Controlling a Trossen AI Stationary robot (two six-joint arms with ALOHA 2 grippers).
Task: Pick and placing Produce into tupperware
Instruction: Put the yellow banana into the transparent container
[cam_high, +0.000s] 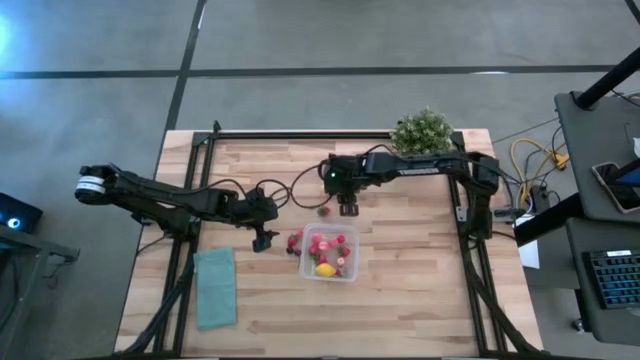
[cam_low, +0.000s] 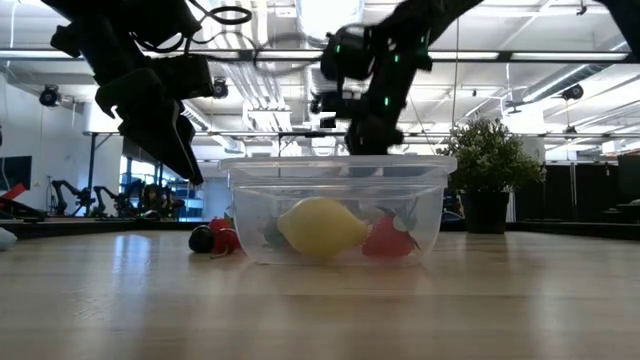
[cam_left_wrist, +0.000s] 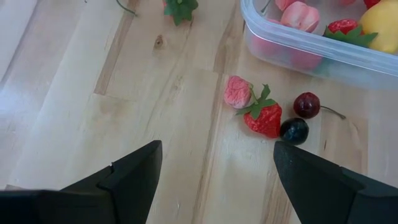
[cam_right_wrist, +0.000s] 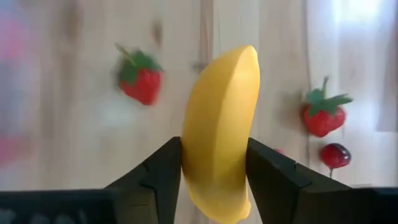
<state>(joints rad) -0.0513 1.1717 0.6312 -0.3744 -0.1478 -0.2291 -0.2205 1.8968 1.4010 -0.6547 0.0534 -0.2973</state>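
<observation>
A: From above, our right gripper (cam_high: 347, 209) hangs just beyond the tupperware (cam_high: 329, 254); its load is too small to make out there.

B: At table height the tub's wall blurs the lemon (cam_low: 322, 227) and berries inside.

A: Our left gripper (cam_left_wrist: 214, 168) gapes wide and empty beside the tupperware, over a loose strawberry (cam_left_wrist: 263, 117) and cherry (cam_left_wrist: 306, 104).

B: Our right wrist settles it: both fingers clamp the banana (cam_right_wrist: 220, 154) upright for carrying; its lower end is cut off.

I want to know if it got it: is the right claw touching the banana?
Touching. The right wrist view shows the right claw with both fingers pressed against the banana.
</observation>
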